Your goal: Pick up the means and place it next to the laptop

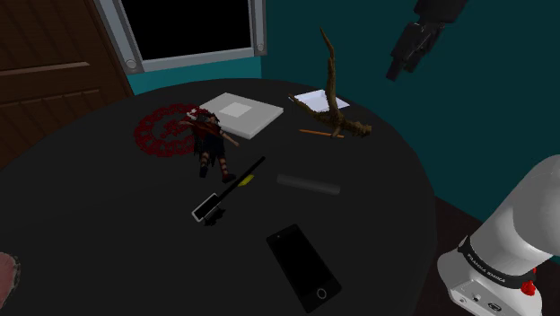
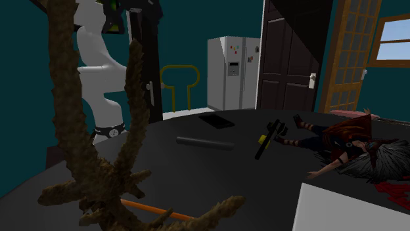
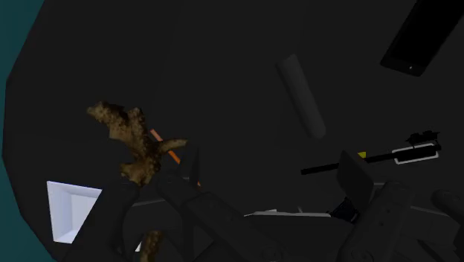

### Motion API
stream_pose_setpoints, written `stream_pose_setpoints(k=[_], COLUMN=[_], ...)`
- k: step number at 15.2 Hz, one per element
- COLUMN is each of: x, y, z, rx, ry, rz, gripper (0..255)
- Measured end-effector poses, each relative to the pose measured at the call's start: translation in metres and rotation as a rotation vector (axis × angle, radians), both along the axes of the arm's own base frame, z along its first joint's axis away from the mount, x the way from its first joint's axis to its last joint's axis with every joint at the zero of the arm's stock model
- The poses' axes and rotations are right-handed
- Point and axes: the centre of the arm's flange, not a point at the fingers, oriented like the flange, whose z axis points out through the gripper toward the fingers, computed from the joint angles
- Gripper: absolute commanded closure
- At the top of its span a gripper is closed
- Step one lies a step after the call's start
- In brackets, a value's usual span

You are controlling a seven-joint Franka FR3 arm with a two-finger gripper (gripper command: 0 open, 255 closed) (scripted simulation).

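The round black surface (image 1: 90, 233) stands in a dim room with teal walls (image 1: 503, 108). Behind it, a grey-framed window (image 1: 184, 22) shows black beside a brown panelled door (image 1: 45, 63). Across the room stand a white fridge (image 2: 233, 72), a dark door (image 2: 289, 59), a lattice door (image 2: 348, 52) and a bright window (image 2: 394, 36) with blue sky.

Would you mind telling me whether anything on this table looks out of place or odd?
A brown branch stands upright near the far edge of the table, odd among the flat items. A doll lies sprawled, partly over a red ring. Nothing looks spilled or broken.
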Motion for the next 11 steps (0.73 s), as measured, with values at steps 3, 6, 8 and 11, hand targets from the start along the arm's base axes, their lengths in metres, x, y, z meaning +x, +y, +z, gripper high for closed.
stream_pose_setpoints(k=[3,6,8,11], x=[0.007,0.025,0.04,0.058], y=[0.005,0.017,0.027,0.041], z=[-0.014,-0.044,-0.066,-0.097], rx=[-0.002,-0.005,-0.008,-0.012], ry=[0.01,0.033,0.05,0.073], rz=[0.023,0.076,0.113,0.17], gripper=[0,0,0,0])
